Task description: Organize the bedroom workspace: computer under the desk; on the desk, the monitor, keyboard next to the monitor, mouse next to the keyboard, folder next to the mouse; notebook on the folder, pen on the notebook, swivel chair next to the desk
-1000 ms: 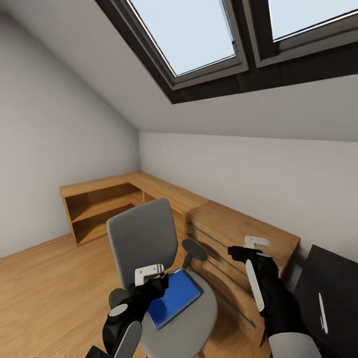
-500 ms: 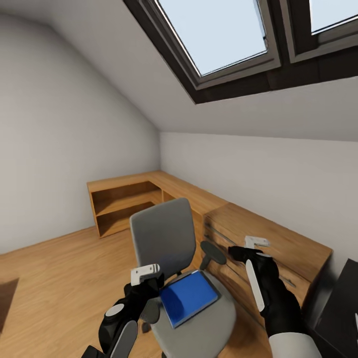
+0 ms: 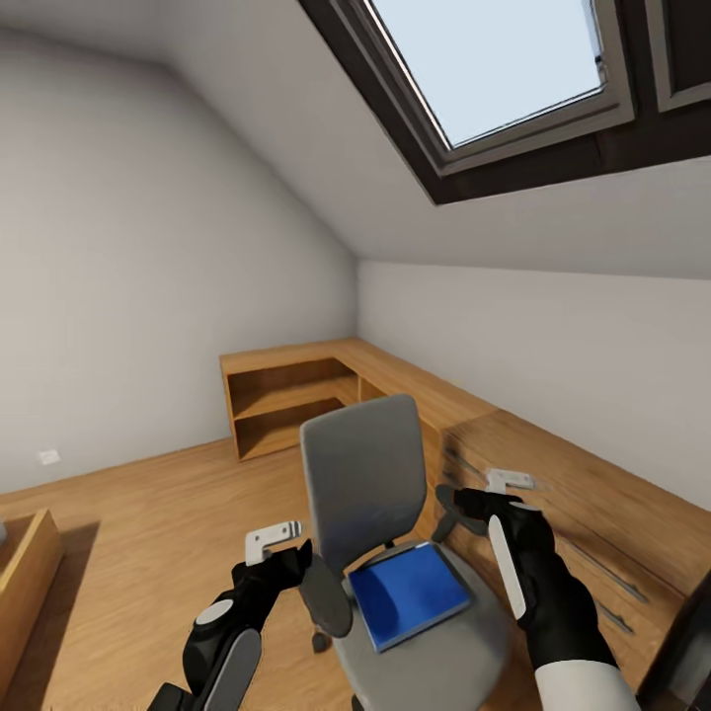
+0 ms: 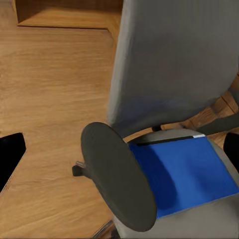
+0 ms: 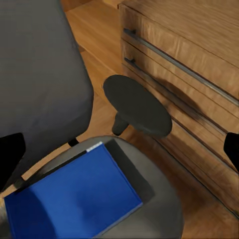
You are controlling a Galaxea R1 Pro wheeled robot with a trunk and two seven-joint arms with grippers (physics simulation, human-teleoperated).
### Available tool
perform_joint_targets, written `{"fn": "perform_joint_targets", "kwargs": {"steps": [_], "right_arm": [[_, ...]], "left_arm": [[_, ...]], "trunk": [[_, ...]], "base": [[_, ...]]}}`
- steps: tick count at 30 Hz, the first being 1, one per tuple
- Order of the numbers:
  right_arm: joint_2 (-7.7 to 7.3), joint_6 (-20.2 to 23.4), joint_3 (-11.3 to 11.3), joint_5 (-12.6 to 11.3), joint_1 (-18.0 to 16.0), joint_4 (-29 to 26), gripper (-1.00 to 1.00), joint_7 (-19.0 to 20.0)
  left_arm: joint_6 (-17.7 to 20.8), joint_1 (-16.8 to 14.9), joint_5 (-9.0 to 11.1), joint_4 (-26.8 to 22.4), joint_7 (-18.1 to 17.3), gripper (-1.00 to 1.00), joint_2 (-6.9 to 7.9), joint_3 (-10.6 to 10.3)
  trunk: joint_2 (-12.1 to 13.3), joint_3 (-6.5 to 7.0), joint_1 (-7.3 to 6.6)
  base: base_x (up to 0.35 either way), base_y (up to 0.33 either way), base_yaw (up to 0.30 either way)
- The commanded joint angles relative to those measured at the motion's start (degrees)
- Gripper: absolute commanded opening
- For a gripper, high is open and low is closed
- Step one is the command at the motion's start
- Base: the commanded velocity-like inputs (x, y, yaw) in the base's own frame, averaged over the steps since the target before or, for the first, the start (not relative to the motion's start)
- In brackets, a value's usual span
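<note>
**Folder pickup pending at the chair**

A flat bright-blue rectangular folder (image 3: pixel 409 593) lies on the seat of the grey upholstered swivel chair (image 3: pixel 367 482), low and centre in the head view. The step in hand looks like fetching it. The left gripper (image 3: pixel 279 545) hovers lower left and the right gripper (image 3: pixel 501 491) lower right; I cannot tell how either's jaws stand. Next, a hand probably must descend onto the smooth, thin folder between the chair's matte black armrests (image 5: pixel 136 104), beside the light-wood drawer unit (image 3: pixel 583 513).

Matt grey cloth covers the swivel chair (image 3: pixel 370 474), its armrests (image 4: pixel 117 181) smooth dark plastic. On the seat, the blue folder (image 3: pixel 407 592) looks smooth, faintly sheened. Warm grained wood forms the floor (image 3: pixel 128 533), low shelving (image 3: pixel 286 390) and drawer unit (image 5: pixel 189 55), with slim metal-looking handles.
</note>
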Motion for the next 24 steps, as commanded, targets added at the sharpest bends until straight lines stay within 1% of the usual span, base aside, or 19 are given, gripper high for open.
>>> {"fn": "perform_joint_targets", "kwargs": {"steps": [1, 11, 13, 20, 24], "right_arm": [[0.05, 0.3, -0.1, 0.1, 0.0, -0.1, 1.00, 0.0], [0.10, 0.3, 0.0, 0.1, 0.0, -0.1, 1.00, -0.1], [0.10, 0.3, 0.0, 0.1, 0.0, -0.1, 1.00, -0.1], [0.13, 0.3, 0.0, 0.1, 0.0, -0.1, 1.00, -0.1], [-0.14, 0.3, 0.0, 0.2, 0.0, 0.2, 1.00, 0.1]], "left_arm": [[0.1, -0.1, 0.6, 0.0, 0.6, 1.00, 0.01, 0.1], [0.1, -0.1, 0.7, 0.0, 0.6, 1.00, 0.02, 1.4], [0.1, -0.1, 0.7, 0.0, 0.6, 1.00, 0.02, 2.0], [0.1, -0.1, 0.6, 0.0, 0.6, 1.00, -0.03, 2.2], [0.1, -0.1, 0.6, 0.0, 0.7, 1.00, -0.09, 2.6]], "trunk": [[-0.1, -0.09, 0.00], [-0.1, -0.29, 0.00], [-0.1, -0.33, 0.00], [-0.1, -0.51, 0.00], [-0.1, -0.52, 0.00]], "base": [[0.000, 0.000, 0.269], [0.000, 0.000, 0.269], [0.000, 0.000, 0.269], [0.000, 0.000, 0.264], [0.000, 0.000, 0.039]]}}
